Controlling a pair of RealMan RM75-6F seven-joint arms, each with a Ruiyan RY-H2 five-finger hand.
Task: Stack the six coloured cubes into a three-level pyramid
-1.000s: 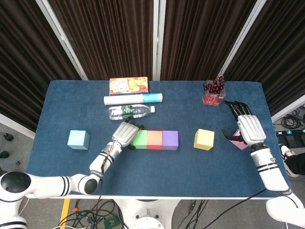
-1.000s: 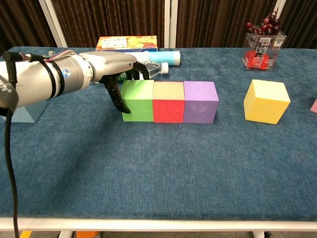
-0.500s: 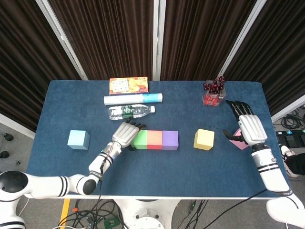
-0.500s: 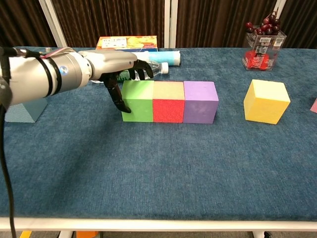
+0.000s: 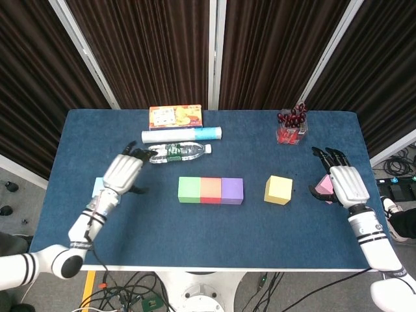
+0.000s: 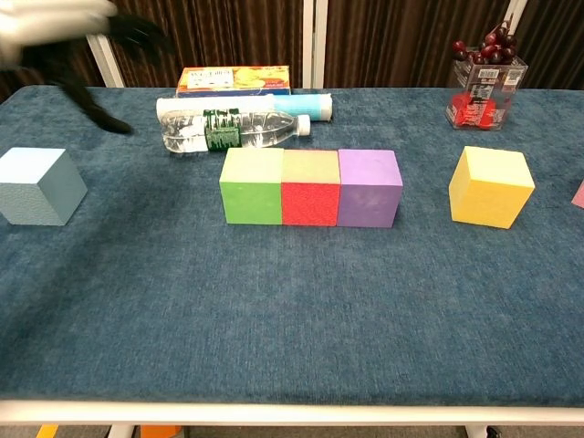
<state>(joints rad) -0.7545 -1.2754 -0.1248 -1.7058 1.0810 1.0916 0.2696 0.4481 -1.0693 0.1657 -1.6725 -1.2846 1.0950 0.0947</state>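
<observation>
No legible text anywhere: print on snack box (image 6: 234, 79), water bottle (image 6: 224, 130) green label, red pack in clear container (image 6: 482, 94) all too small to read.

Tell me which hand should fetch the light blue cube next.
Left. The left hand hovers open right over the light blue cube; the right hand sits at the far edge by the pink cube.

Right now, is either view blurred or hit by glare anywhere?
Chest view: the left hand is motion-smeared at the top left corner, while the cubes are sharp. Head view: everything is crisp except the slightly motion-blurred left hand, with even light, soft shadows and no glare.
</observation>
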